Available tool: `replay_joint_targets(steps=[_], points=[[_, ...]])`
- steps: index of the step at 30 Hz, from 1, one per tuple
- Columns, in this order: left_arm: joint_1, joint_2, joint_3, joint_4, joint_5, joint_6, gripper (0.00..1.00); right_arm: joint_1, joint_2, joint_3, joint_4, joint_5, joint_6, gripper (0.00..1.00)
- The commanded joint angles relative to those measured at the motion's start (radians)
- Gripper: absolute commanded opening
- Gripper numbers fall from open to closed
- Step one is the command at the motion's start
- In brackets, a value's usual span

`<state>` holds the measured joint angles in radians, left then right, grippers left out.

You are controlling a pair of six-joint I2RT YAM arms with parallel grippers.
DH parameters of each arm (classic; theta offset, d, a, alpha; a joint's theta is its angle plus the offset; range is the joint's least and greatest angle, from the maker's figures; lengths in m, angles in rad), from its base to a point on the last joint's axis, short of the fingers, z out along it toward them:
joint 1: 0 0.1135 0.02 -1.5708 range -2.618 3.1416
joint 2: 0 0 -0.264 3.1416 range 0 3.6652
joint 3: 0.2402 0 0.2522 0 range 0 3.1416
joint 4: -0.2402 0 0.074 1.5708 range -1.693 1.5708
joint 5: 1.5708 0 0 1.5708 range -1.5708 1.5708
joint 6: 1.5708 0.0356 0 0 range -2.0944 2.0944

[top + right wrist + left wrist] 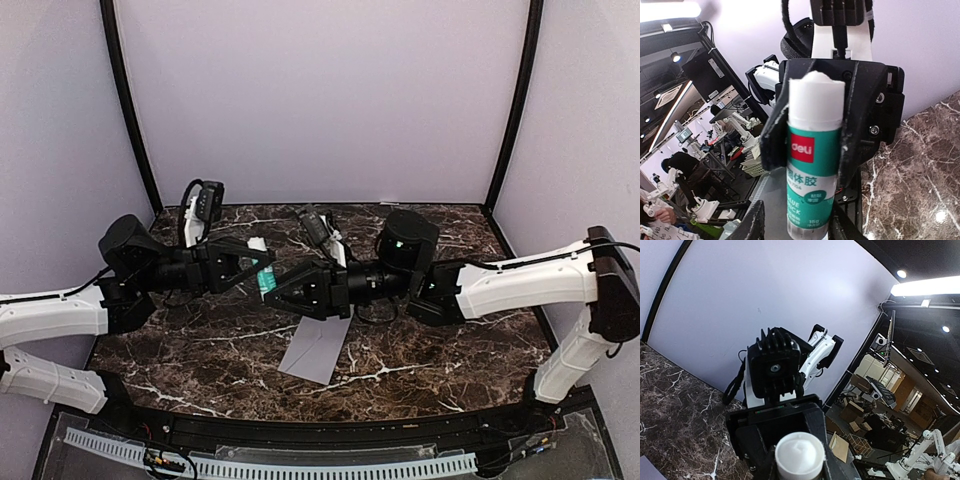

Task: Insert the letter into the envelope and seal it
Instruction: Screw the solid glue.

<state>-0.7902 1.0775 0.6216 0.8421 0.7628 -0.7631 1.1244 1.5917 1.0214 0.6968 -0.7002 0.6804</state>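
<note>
The worktop (200, 350) looks like dark brown stone with white veins, smooth and shiny, the envelope (318, 352) is flat, dull grey paper, the glue stick (815, 150) is smooth white and green plastic, and the arms (520, 285) have smooth, shiny white plastic shells.

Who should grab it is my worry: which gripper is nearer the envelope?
Right. The right gripper hangs just beyond the envelope's far edge; the left gripper, holding the glue stick, is farther away to the left.
</note>
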Motion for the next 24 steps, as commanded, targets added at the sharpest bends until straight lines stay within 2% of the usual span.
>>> replay_joint_targets(steps=[1, 11, 17, 20, 24], points=[[0.000, -0.034, 0.001, 0.048, -0.001, 0.004, 0.00, 0.009, 0.019, 0.029, 0.066, -0.023, 0.012, 0.35], [0.000, -0.040, -0.008, 0.028, -0.026, 0.014, 0.00, 0.008, 0.008, 0.012, 0.057, 0.012, 0.008, 0.15], [0.000, -0.044, -0.006, -0.010, -0.033, 0.030, 0.00, 0.007, -0.015, 0.015, -0.010, 0.074, -0.025, 0.11], [-0.004, -0.046, 0.006, -0.089, -0.048, 0.072, 0.00, 0.005, -0.025, 0.026, -0.084, 0.133, -0.042, 0.09], [-0.051, -0.040, 0.071, -0.322, -0.141, 0.208, 0.00, 0.003, -0.032, 0.050, -0.204, 0.245, -0.067, 0.09]])
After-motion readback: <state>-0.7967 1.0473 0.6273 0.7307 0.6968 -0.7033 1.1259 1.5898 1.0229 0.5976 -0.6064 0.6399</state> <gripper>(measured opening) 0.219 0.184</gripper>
